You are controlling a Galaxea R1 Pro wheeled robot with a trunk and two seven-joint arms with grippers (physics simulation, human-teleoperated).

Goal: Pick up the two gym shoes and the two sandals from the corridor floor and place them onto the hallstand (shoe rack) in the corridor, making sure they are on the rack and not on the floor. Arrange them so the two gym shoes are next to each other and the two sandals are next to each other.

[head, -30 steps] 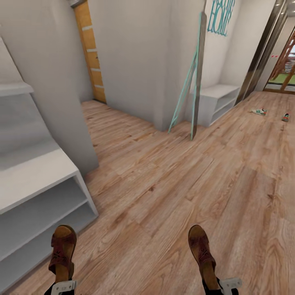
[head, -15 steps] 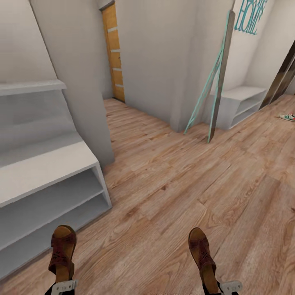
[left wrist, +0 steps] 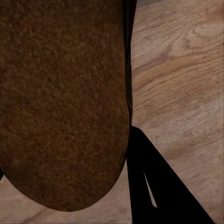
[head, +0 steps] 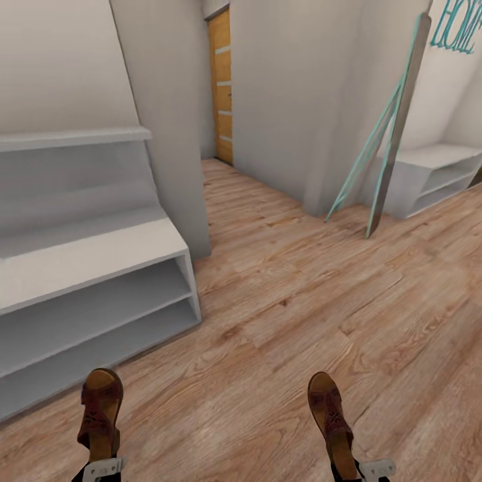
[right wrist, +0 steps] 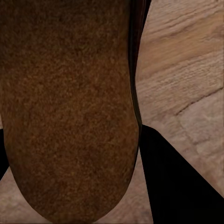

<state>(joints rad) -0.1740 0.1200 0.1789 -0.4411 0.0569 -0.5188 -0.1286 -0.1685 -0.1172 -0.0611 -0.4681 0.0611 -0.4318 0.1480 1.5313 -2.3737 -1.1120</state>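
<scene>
Two sandals (head: 100,412) (head: 328,408), one per pincer (head: 104,468) (head: 375,466)

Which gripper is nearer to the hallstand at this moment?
Left. The left gripper, holding a sandal, sits just in front of the hallstand's lower shelves. The right gripper, holding the other sandal, is farther out over the open corridor floor.

- I'm in a home corridor, rendered in sim.
- Wood-grain plank floor (head: 301,314) runs throughout, plain light walls either side.
- Grey hallstand (head: 87,268) on my left: bench top, two low shelf slots, stepped shelves behind.
- Second grey bench (head: 438,175) further off, teal "HOME" lettering (head: 457,25) above it.
- Orange panelled door (head: 222,87) at the far end.
- Teal-framed panel (head: 388,134) standing on its own back leg.
</scene>
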